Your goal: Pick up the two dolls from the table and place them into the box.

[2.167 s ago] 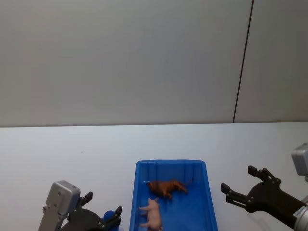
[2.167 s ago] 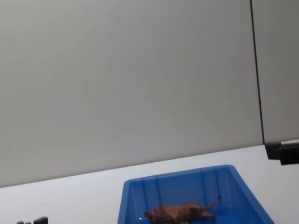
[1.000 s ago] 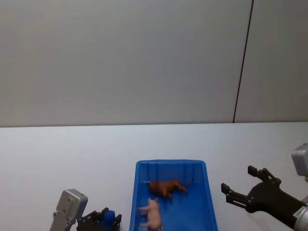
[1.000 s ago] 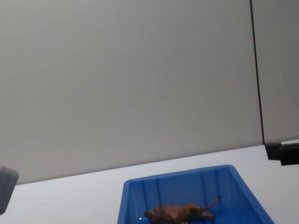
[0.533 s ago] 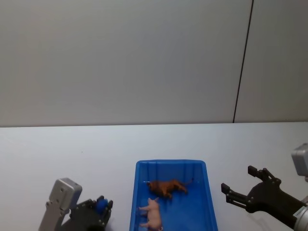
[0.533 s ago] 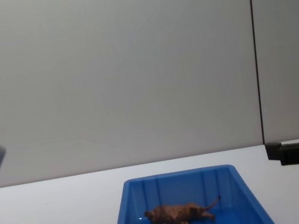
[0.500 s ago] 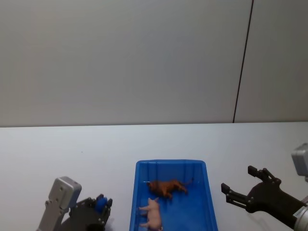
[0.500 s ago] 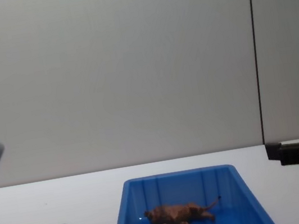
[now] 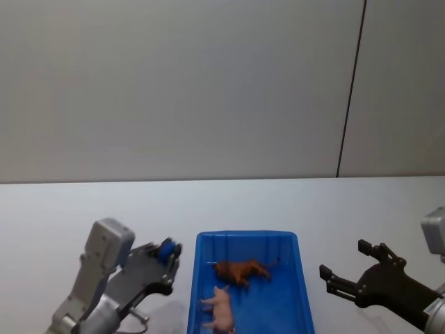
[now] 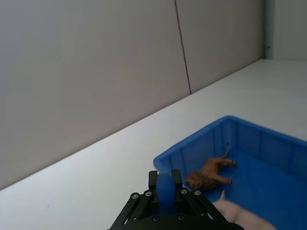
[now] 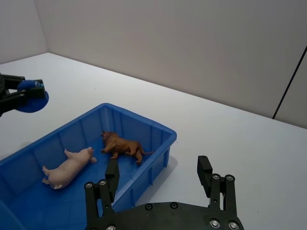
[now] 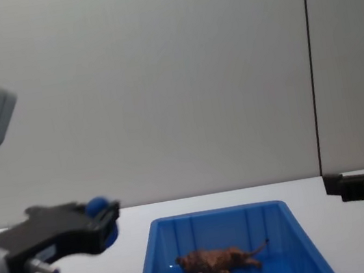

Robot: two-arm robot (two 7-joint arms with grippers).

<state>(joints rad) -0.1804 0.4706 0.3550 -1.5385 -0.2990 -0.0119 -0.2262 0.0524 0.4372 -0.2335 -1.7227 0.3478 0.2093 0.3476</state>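
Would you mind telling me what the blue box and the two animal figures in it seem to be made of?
The box looks like moulded plastic: uniform bright blue, ribbed walls, faint sheen. The brown lion figure and pink pig figure seem to be plastic or rubber, with smooth moulded shapes; which of the two I cannot tell.

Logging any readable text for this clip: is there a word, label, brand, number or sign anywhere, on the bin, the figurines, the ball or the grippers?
None can be read: no text shows on the blue box, the brown doll, the pink doll, the blue ball shut in the left gripper, the open right gripper or the wall.
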